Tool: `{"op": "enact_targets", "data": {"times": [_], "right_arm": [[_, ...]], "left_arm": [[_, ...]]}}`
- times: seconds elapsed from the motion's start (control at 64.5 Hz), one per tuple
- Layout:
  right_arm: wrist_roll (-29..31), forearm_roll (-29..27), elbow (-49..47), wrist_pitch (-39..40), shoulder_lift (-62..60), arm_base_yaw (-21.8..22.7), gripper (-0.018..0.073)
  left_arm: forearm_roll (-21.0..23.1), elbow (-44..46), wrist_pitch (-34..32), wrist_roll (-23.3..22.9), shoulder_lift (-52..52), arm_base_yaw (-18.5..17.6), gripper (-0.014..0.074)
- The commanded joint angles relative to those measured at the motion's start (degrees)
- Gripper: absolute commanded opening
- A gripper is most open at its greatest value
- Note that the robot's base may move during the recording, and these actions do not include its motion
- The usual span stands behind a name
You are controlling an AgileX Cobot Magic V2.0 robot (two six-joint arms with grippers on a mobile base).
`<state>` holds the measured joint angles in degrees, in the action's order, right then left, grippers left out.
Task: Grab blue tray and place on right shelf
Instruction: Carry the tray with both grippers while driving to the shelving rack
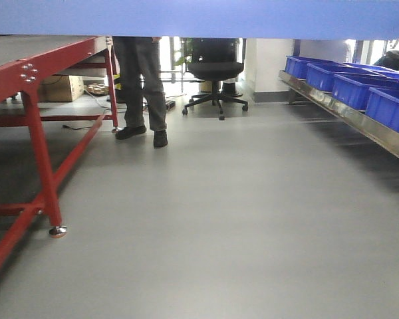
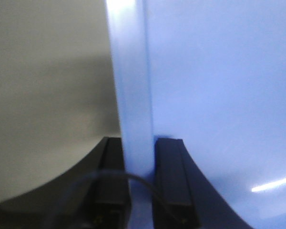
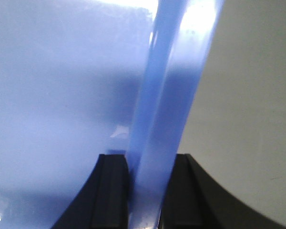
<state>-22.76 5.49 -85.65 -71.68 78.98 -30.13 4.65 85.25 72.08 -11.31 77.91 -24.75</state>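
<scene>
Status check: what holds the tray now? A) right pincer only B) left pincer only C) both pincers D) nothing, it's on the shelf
C: the left pincer and right pincer each clamp the rim of the tray between their fingers.

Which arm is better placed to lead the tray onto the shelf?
Right, probably: the right shelf lies on that side. The right gripper and left gripper both clamp the blue tray.

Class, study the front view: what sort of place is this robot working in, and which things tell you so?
Probably a workshop or storeroom: a red steel workbench frame, a stainless-steel shelf lined with dark-blue storage bins, and a bare grey floor with an office chair.
</scene>
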Motion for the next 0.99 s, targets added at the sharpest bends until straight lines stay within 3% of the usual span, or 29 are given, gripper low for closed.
{"op": "enact_targets", "data": {"times": [0.0,0.977], "right_arm": [[2.28,0.6,-1.49,2.66,-1.94,-0.21,0.0058],[2.28,0.6,-1.49,2.66,-1.94,-0.21,0.0058]], "left_arm": [[0.95,1.41,4.62,1.47,-1.85,-0.71,-0.0048],[0.95,1.41,4.62,1.47,-1.85,-0.71,-0.0048]]}}
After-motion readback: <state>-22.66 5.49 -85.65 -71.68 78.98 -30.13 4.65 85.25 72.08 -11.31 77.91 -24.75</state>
